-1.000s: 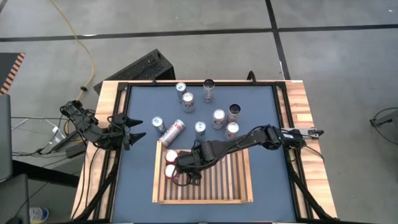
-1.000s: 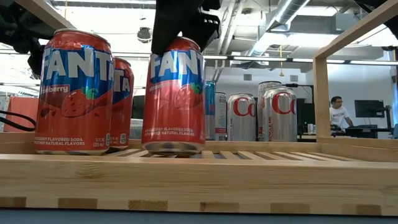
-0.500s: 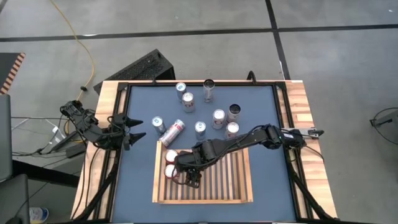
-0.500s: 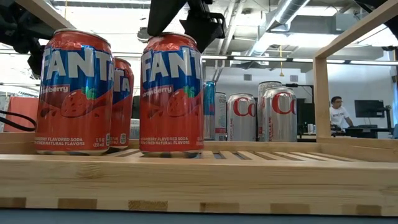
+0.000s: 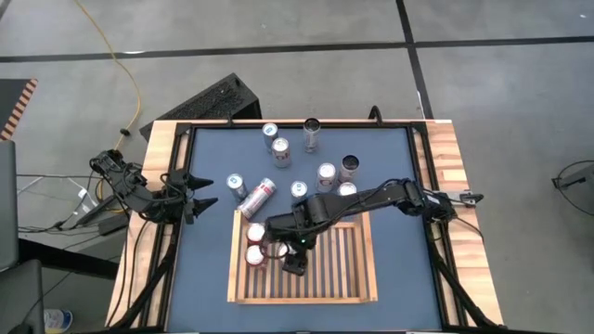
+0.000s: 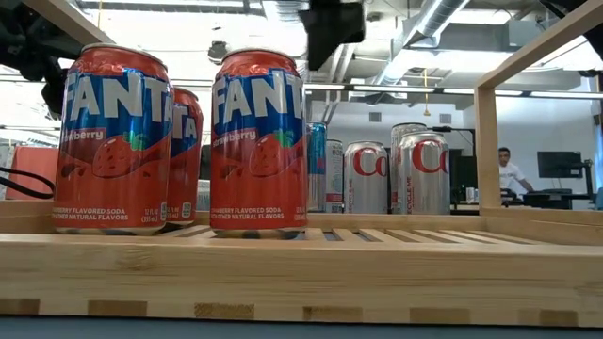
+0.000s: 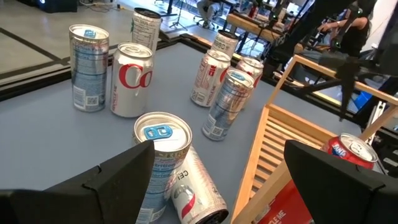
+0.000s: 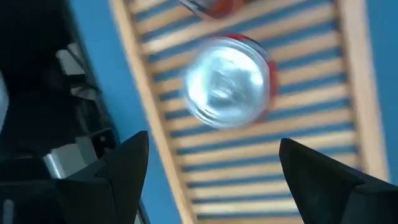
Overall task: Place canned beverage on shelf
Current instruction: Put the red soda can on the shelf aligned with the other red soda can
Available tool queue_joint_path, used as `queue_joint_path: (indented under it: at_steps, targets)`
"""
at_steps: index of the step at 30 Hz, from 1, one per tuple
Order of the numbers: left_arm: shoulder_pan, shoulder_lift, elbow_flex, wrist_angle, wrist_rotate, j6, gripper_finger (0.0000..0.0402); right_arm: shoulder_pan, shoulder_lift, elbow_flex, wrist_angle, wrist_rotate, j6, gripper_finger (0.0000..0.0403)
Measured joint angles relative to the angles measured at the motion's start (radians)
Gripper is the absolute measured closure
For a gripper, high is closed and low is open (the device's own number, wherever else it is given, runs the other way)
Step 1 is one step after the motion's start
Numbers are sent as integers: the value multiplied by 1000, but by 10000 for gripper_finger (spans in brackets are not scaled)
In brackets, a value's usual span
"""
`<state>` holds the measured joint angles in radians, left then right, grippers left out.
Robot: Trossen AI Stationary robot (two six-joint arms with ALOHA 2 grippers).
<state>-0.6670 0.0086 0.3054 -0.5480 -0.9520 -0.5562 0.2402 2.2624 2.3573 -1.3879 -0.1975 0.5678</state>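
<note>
The shelf (image 5: 303, 299) is a light-wood slatted tray at the table's near middle. Three red Fanta cans stand upright on its slats at its left end; the nearest to the tray's middle (image 5: 276, 249) (image 6: 258, 141) (image 8: 230, 81) stands free. My right gripper (image 5: 295, 265) (image 8: 221, 180) hangs open above the tray, just right of that can, fingers pointing down, touching nothing. My left gripper (image 5: 200, 193) (image 7: 217, 186) waits open at the table's left edge.
Several silver cans stand on the blue tabletop beyond the tray (image 5: 326, 176), and one lies on its side (image 5: 260, 197) by the tray's far left corner. The tray's right part (image 5: 343, 264) holds nothing. A person stands far back in the room (image 6: 510, 169).
My right gripper has risen from the top of the red can and gone a little toward the table's right and near edges, turning at the wrist. The can has settled upright on the slats and stands free.
</note>
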Motion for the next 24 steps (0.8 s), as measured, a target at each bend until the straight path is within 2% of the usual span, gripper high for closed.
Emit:
queue_joint_path:
  at_steps: [7, 10, 16, 18, 20, 24]
  targets:
    - [0, 0, 0, 0, 0, -7, 53, -35, -3, -2, -149, 27, 9, 74]
    - [0, 0, 0, 0, -1, -8, 53, -48, -3, -6, -179, 37, -65, 74]
    - [0, 0, 0, 0, -1, -9, 53, -38, -2, -14, -182, 271, -190, 88]
    - [0, 0, 0, 0, -1, -9, 53, -28, -2, -14, -182, 349, -211, 115]
    - [0, 0, 0, 0, -1, -9, 53, -13, -4, -14, -182, 450, -211, 158]
    - [0, 0, 0, 0, -2, -9, 53, 12, -24, -14, -183, 567, -224, 296]
